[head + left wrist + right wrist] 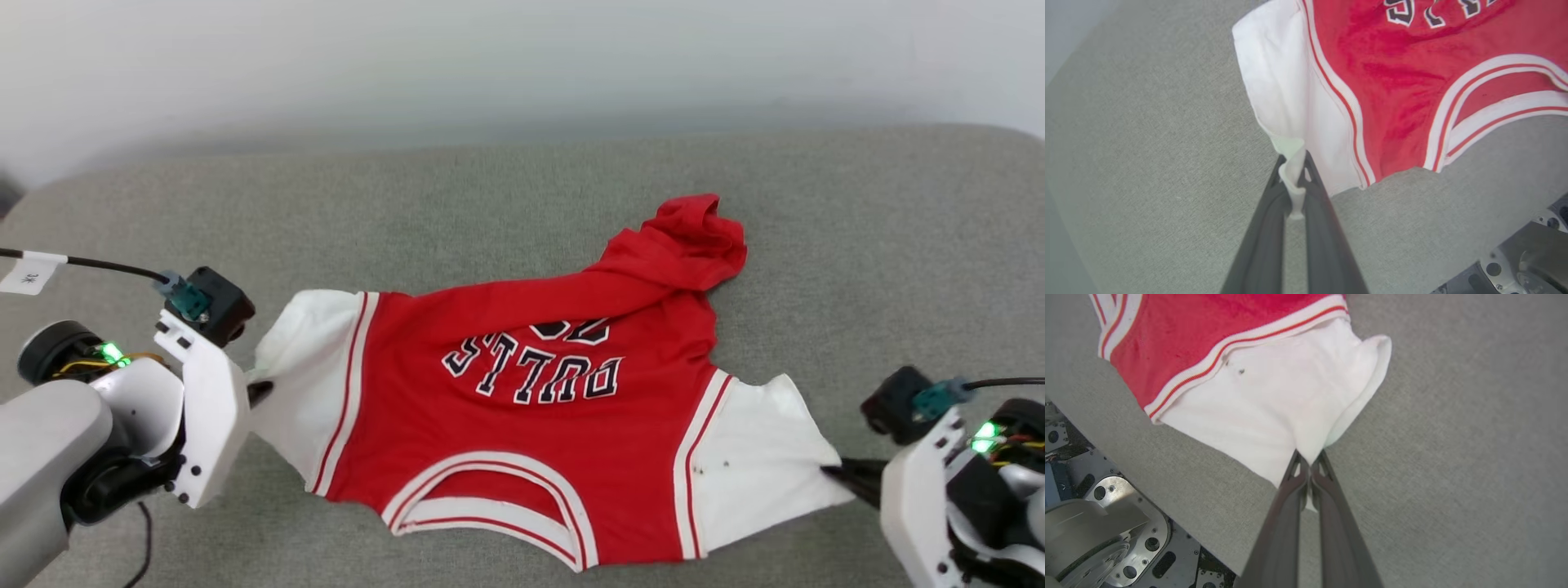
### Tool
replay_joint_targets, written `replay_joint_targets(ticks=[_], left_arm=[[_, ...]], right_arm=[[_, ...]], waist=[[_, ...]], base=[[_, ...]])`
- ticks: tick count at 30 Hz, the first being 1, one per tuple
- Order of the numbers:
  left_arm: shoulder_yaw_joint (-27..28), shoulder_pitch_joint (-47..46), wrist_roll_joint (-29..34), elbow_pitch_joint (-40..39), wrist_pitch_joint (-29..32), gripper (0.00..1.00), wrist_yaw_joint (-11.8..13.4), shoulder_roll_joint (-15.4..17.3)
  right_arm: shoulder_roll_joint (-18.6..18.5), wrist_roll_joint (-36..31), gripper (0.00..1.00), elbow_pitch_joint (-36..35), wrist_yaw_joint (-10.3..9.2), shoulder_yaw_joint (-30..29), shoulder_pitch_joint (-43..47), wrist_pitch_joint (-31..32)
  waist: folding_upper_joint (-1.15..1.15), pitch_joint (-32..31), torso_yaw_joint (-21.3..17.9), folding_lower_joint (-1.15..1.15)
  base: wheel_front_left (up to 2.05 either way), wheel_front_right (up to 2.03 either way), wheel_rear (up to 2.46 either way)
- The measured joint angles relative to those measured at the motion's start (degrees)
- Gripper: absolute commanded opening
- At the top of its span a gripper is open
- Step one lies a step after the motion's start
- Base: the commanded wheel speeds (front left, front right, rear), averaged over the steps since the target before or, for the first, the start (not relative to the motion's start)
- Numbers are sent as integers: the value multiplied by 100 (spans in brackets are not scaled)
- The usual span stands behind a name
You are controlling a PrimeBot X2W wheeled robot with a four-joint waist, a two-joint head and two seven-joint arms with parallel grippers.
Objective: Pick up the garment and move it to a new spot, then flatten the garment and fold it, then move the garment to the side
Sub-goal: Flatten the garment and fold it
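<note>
**Left gripper (1294, 163) and right gripper (1309, 457) clamped on sleeves**

Your left jaws pinch the white sleeve at the garment's (539, 408) 9 o'clock, your right at 4 o'clock. It lies chest-up mid grey cushion (490, 204), collar at 6, hem bunched at 1. This looks like flattening: next, lift or pull both sleeves evenly so the hem unrolls.

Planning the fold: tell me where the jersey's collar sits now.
In the head view the collar lies at the garment's near edge, low centre, between its white sleeves.
</note>
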Motion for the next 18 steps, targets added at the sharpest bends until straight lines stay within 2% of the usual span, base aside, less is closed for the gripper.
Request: replay_joint_targets(ticks=[2, 6, 11, 15, 18], left_arm=[[81, 42, -89, -256, -148, 0, 1, 32], [170, -23, 138, -687, -408, 0, -2, 211], [472, -360, 268, -1015, -726, 0, -1, 198], [717, -799, 497, -998, -1014, 0, -60, -11], [906, -1201, 678, -806, -1237, 0, -69, -328]], right_arm=[[-140, 3, 0, -227, 0, -259, 88, -111], [-360, 11, 0, -708, -1, -913, 188, -259], [-370, -99, 0, -1148, 0, -1729, 86, -337], [-328, -196, 0, -1329, -1, -2170, -446, -291], [-249, -389, 0, -1318, 0, -2294, -1063, -296]], waist=[[0, -140, 0, 0], [0, -366, 5, 0], [0, -476, -6, -1], [0, -417, -19, 0], [0, -283, -13, 0]], base=[[0, 0, 0], [0, 0, 0], [0, 0, 0], [0, 0, 0], [0, 0, 0]])
